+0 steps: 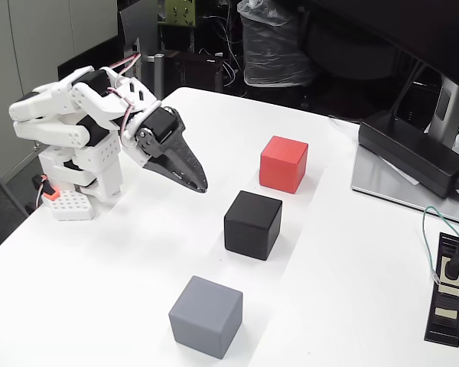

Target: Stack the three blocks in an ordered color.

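fixed view first: we see a white table [138, 252] with the white arm [76, 130] folded up at its left side, mounted near the edge. its gripper [199, 185] points down and to the right, the dark fingers brought together to a closed tip with nothing between them, hovering just above the tabletop. we find the three cubes laid out in a slanting row to the right of the gripper, each well apart from the next. the red block [284, 164] sits farthest back, the black block [252, 224] in the middle and nearest the gripper tip, and the gray block [206, 316] closest to the front edge. all three rest flat on the table, none stacked. at the far right we note a long black power adapter [413, 153] lying on a gray plate [382, 187], and a black power strip [448, 287] with a green cable [444, 229] plugged in.
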Available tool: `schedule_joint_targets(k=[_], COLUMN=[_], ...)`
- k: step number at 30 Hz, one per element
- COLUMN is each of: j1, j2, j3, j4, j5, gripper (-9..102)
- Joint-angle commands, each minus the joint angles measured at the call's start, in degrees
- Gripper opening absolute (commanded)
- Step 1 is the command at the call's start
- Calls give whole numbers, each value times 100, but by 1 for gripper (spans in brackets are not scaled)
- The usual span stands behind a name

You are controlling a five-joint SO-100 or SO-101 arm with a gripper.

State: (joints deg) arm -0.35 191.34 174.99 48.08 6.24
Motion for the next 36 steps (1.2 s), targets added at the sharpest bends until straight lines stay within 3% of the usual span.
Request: schedule_joint_targets(k=[1, 36], j1=[44, -26], j2=[9, 9], j3=[-44, -44], j4=[-70, -70], j5=[-9, 9], gripper=[-1, -1])
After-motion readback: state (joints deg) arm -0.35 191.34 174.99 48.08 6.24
